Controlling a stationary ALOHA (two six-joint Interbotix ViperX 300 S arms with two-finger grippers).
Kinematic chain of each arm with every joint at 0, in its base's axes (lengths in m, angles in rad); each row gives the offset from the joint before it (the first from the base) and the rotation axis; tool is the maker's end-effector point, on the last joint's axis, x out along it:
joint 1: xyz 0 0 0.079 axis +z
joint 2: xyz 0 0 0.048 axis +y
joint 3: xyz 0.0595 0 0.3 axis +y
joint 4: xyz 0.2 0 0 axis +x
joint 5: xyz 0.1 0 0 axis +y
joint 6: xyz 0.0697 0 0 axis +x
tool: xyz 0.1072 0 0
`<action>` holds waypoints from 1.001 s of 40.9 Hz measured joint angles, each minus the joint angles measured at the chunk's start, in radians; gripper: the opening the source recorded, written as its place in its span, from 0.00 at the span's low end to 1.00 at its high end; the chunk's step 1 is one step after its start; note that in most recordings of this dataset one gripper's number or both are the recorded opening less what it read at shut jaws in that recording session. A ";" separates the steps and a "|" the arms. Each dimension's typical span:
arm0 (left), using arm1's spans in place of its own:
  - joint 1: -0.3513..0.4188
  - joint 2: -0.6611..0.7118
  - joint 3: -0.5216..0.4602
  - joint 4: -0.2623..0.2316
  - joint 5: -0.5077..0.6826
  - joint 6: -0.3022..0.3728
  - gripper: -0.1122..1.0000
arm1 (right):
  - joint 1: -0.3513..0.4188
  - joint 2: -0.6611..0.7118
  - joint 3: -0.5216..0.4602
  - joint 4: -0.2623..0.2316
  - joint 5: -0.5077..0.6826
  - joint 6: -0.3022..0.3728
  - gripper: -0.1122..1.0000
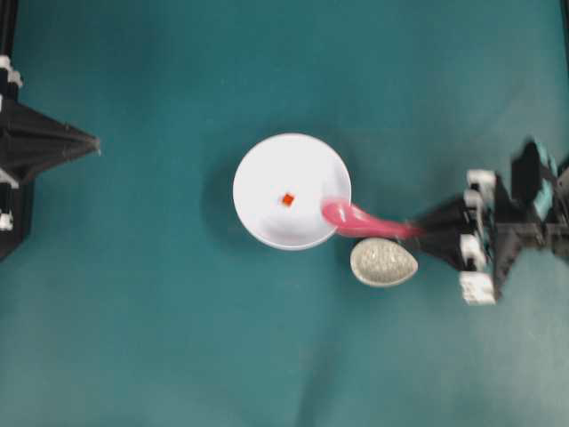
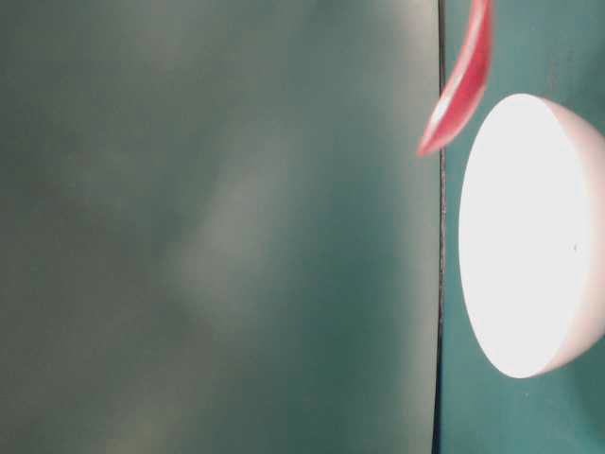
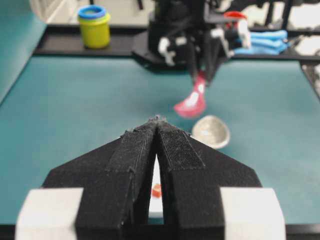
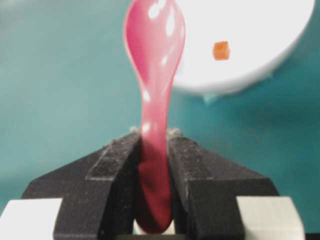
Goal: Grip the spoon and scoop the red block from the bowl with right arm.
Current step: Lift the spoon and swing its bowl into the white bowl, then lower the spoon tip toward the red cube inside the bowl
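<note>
Clamped on the handle of the magenta spoon (image 1: 360, 218), the right gripper (image 1: 425, 233) reaches in from the right edge of the overhead view, its black fingers closed around the handle's end. Ahead of the fingertips the spoon's scoop lies over the near rim of the white bowl (image 1: 267, 169), and the red block (image 1: 287, 200) sits near the bowl's middle, apart from the scoop. Just beside the fingertips, under the handle's line, lies a speckled egg-shaped dish (image 1: 383, 262). Far across the teal table (image 1: 160, 338), the left gripper (image 1: 93, 142) points toward the bowl with its jaws pressed together on nothing. At table level, the view turned sideways, only the spoon (image 2: 460, 85) and bowl (image 2: 529, 236) show, the scoop's tip apart from the bowl. From the left wrist, the left gripper (image 3: 158, 120) is closed, the red block (image 3: 156, 190) glimpsed between its fingers, the spoon (image 3: 191, 102) hanging from the right arm beyond. From the right wrist, the right gripper (image 4: 152, 135) squeezes the spoon (image 4: 155, 75), the red block (image 4: 221, 50) in the bowl (image 4: 260, 55) ahead to the right.
</note>
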 measured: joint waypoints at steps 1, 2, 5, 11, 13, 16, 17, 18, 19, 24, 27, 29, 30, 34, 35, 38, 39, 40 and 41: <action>0.000 0.000 0.000 -0.002 0.000 0.000 0.10 | -0.034 -0.020 -0.021 0.000 0.066 -0.017 0.29; 0.000 0.000 0.000 -0.002 0.005 0.000 0.10 | -0.072 -0.041 -0.052 0.000 0.155 -0.040 0.29; 0.000 0.002 0.000 0.000 0.015 0.000 0.10 | -0.170 -0.078 -0.126 0.000 0.371 -0.087 0.29; 0.000 0.002 0.000 0.000 0.051 0.000 0.10 | -0.403 -0.061 -0.299 -0.003 0.876 -0.124 0.29; 0.000 0.002 0.000 0.000 0.058 0.000 0.10 | -0.460 -0.035 -0.350 -0.006 1.000 -0.124 0.29; 0.000 0.002 0.000 0.000 0.063 0.000 0.10 | -0.520 0.008 -0.405 -0.014 1.118 -0.124 0.29; 0.000 0.002 0.000 0.000 0.063 0.000 0.10 | -0.534 0.025 -0.423 -0.021 1.152 -0.124 0.29; -0.002 0.003 0.000 -0.002 0.064 0.000 0.10 | -0.545 0.044 -0.443 -0.032 1.184 -0.124 0.29; 0.000 0.002 0.000 0.000 0.064 -0.002 0.10 | -0.551 0.061 -0.459 -0.040 1.204 -0.124 0.29; 0.000 0.002 0.000 0.000 0.064 0.000 0.10 | -0.554 0.138 -0.537 -0.107 1.273 -0.124 0.29; 0.000 0.002 0.000 0.000 0.063 0.000 0.10 | -0.555 0.176 -0.580 -0.155 1.299 -0.109 0.29; 0.000 0.003 0.000 -0.002 0.064 0.000 0.10 | -0.557 0.202 -0.609 -0.196 1.321 -0.094 0.29; 0.000 0.002 0.000 -0.002 0.064 0.000 0.10 | -0.557 0.215 -0.621 -0.219 1.335 -0.084 0.29; 0.000 0.002 0.000 -0.002 0.064 -0.002 0.10 | -0.557 0.250 -0.667 -0.305 1.397 -0.028 0.29; 0.000 0.002 -0.002 0.000 0.064 0.000 0.10 | -0.558 0.258 -0.678 -0.333 1.419 -0.009 0.29; 0.000 0.002 0.000 -0.002 0.064 0.006 0.10 | -0.558 0.272 -0.701 -0.396 1.465 0.040 0.29; 0.000 0.002 0.000 -0.002 0.064 0.008 0.10 | -0.557 0.276 -0.707 -0.417 1.479 0.054 0.29; 0.000 0.002 0.000 0.000 0.064 0.008 0.10 | -0.558 0.279 -0.712 -0.433 1.488 0.063 0.29; 0.000 0.002 0.000 0.000 0.064 0.012 0.10 | -0.558 0.282 -0.718 -0.448 1.496 0.075 0.29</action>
